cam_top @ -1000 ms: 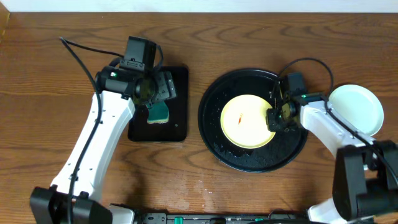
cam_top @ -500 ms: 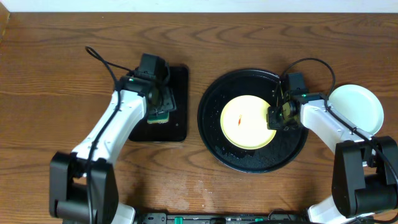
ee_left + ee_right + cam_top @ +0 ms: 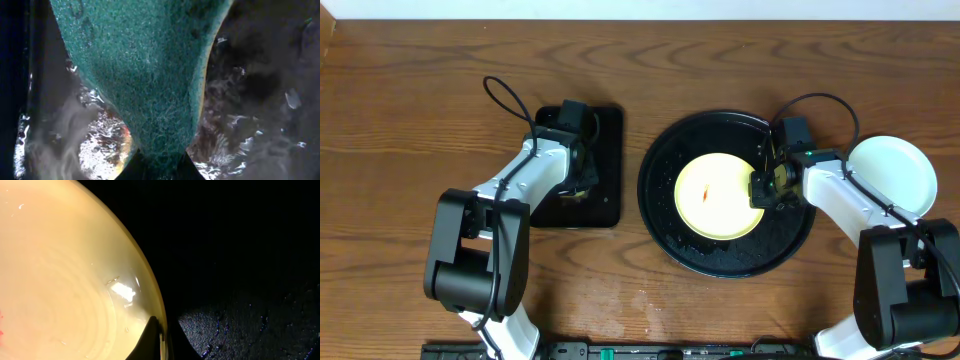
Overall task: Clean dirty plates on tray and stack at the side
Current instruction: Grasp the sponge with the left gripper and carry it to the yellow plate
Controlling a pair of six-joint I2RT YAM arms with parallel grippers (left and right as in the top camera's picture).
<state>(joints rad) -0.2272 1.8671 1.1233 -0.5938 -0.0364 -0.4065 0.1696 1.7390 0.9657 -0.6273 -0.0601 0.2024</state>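
- Overhead: your right gripper (image 3: 766, 188) gripped the yellow plate (image 3: 712, 195) at its right rim inside the tray (image 3: 720, 258), black floor ringing it; a pale plate (image 3: 895, 172) sat outside, right
- Left wrist: your left gripper (image 3: 160, 167) pinched the sponge (image 3: 145, 75)
- Right wrist: plate edge between shut jaws

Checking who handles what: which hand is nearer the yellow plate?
Right. The right hand grips the rim of the yellow plate on the round tray. The left hand is away at the rectangular tray, shut on the green sponge.
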